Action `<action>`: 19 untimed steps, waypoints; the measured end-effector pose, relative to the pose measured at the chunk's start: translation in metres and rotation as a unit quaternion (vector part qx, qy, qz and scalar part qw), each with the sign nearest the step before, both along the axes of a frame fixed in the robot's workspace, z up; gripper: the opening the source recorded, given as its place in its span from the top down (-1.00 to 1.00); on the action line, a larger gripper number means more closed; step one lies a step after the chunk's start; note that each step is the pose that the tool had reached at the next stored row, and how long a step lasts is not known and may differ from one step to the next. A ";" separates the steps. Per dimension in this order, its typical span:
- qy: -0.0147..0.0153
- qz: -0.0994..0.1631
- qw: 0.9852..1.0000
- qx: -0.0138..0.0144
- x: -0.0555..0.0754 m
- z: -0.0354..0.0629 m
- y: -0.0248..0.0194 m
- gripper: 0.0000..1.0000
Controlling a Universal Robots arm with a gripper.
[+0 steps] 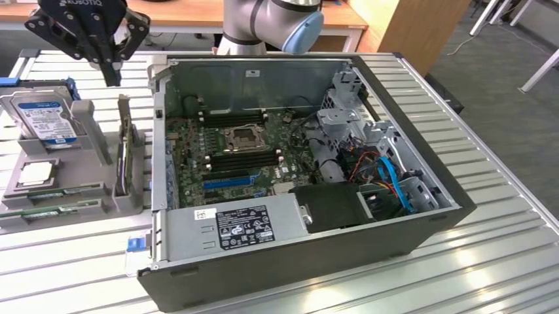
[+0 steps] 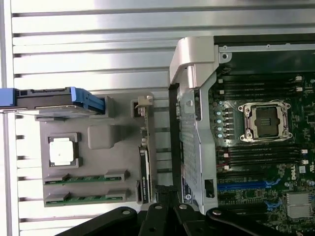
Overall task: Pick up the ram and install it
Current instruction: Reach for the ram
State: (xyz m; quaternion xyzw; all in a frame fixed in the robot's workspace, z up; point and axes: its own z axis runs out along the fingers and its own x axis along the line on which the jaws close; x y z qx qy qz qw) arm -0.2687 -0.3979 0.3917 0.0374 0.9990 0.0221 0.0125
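Note:
Two green ram sticks lie side by side in a grey holder (image 1: 93,126) at the exterior view's left: one ram stick (image 1: 54,193) (image 2: 86,178) and its twin (image 1: 46,212) (image 2: 86,198) closer to the table's front. My gripper (image 1: 112,77) (image 2: 166,204) hangs well above the holder's far end, near the case's back corner, shut with nothing in it. The open computer case (image 1: 447,210) shows the motherboard with dark ram slots (image 1: 243,160) (image 2: 261,155) on both sides of the CPU socket (image 1: 240,138) (image 2: 266,120).
In the holder stand a blue-labelled hard drive (image 1: 48,119) (image 2: 59,101), a silver CPU chip (image 1: 35,173) (image 2: 63,151) and a dark expansion card (image 1: 123,157) (image 2: 143,172) on edge. The slatted metal table (image 1: 489,261) runs around the case. The arm's base (image 1: 271,26) is behind it.

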 end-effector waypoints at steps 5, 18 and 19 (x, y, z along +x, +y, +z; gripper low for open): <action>0.000 0.000 1.000 0.000 -0.009 -0.0001 0.0002 0.80; 0.000 0.000 1.000 0.000 -0.033 -0.0004 0.0004 0.80; 0.000 0.000 1.000 0.000 -0.034 -0.0004 0.0004 0.80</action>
